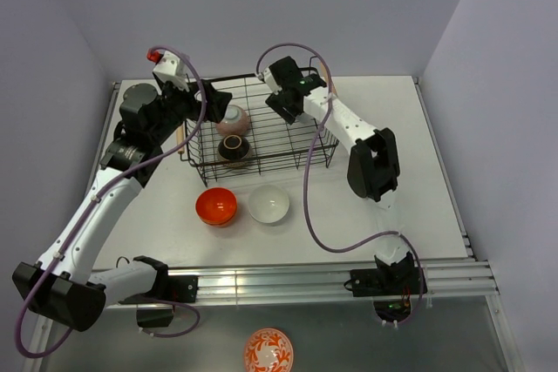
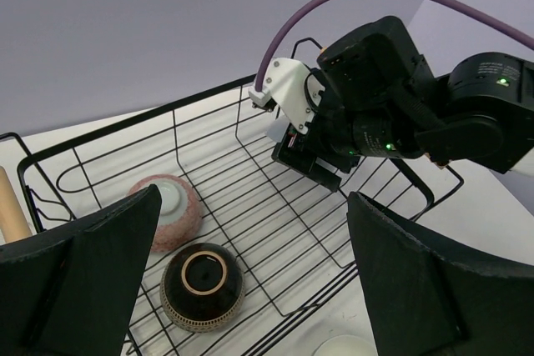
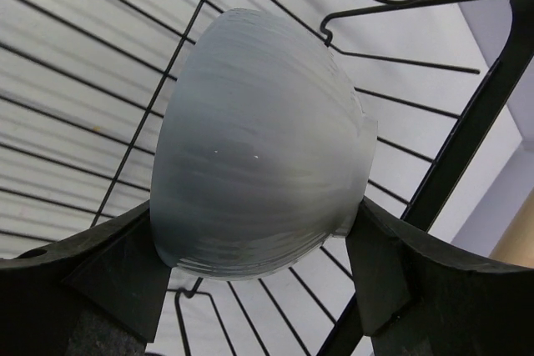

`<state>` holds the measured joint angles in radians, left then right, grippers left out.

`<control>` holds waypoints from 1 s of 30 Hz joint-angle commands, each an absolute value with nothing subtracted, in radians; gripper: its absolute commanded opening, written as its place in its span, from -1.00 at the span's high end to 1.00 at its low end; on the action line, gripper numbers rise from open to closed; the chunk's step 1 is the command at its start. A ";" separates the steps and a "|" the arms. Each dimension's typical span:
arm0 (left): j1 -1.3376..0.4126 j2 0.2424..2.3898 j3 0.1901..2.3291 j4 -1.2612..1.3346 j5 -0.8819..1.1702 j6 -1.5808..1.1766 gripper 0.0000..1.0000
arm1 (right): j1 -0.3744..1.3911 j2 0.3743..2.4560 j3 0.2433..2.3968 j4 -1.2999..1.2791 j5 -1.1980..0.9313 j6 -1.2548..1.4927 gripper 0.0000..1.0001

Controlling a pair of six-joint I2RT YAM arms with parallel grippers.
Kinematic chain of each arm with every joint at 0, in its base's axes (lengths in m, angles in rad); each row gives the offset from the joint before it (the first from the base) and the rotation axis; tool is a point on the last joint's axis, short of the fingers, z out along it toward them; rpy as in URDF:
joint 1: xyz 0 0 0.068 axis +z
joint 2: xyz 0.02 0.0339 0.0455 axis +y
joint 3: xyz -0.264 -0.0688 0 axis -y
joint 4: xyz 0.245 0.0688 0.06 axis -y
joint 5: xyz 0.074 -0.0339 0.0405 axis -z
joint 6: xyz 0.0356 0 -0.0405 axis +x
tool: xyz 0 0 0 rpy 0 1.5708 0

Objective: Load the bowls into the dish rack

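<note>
Tabletop [image 1: 418, 172]: white; it carries the rack and two loose bowls.
Rack [image 1: 292, 138]: black wire, with its long axis running left to right across the tabletop between the two arms.
Right gripper [image 3: 254, 210]: clamped on a white bowl, one finger on each side, over the rack's far right corner.
Left gripper [image 2: 254, 198]: spread wide and holding nothing, at the rack's left end and facing across it.
Held bowl [image 3: 259, 147]: its outer wall faces the wrist camera and it seems tipped on its side, though the close view makes the tilt hard to judge. The rack's wire floor lies straight beyond it, apart from it.
Pink bowl [image 2: 167, 210]: in the rack's left half, upside down.
Dark bowl [image 2: 202, 285]: upside down in the rack, just in front of the pink one.
Orange bowl [image 1: 215, 206]: upright on the tabletop, just in front of the rack and nearer the left arm.
White bowl [image 1: 268, 204]: upright beside the orange one, to its right.
Step, as I judge: lower and release the held bowl. The right half of the rack floor is free.
</note>
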<state>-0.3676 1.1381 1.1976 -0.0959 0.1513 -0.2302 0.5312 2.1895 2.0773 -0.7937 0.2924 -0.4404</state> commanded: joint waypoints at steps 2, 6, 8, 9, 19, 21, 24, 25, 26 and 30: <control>-0.357 1.104 1.187 -0.081 0.141 -0.219 -0.99 | 0.540 2.220 2.180 -0.704 0.409 -0.492 1.00; -0.351 1.101 1.181 -0.080 0.146 -0.218 -0.99 | 0.541 2.255 2.209 -0.719 0.422 -0.514 1.00; -0.348 1.101 1.177 -0.080 0.149 -0.216 -0.99 | 0.543 2.269 2.227 -0.729 0.422 -0.520 1.00; -0.347 1.103 1.180 -0.080 0.153 -0.216 -0.99 | 0.543 2.279 2.232 -0.730 0.426 -0.523 1.00; -0.327 1.095 1.160 -0.071 0.166 -0.224 -0.99 | 0.551 2.312 2.230 -0.709 0.472 -0.578 1.00; -0.324 1.095 1.160 -0.071 0.169 -0.224 -0.99 | 0.552 2.316 2.230 -0.704 0.482 -0.594 1.00; -0.319 1.098 1.163 -0.071 0.172 -0.222 -0.99 | 0.557 2.324 2.238 -0.709 0.480 -0.607 1.00; -0.318 1.100 1.163 -0.071 0.172 -0.222 -0.99 | 0.558 2.330 2.238 -0.710 0.480 -0.615 1.00; -0.318 1.100 1.163 -0.068 0.176 -0.224 -0.99 | 0.560 2.333 2.238 -0.712 0.482 -0.620 1.00; -0.310 1.101 1.161 -0.066 0.186 -0.229 -0.99 | 0.568 2.347 2.240 -0.710 0.491 -0.630 1.00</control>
<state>-0.3183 1.1263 1.1599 -0.0956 0.1612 -0.2272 0.5526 2.3421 2.1807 -0.7650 0.4400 -0.6018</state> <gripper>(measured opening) 0.995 0.803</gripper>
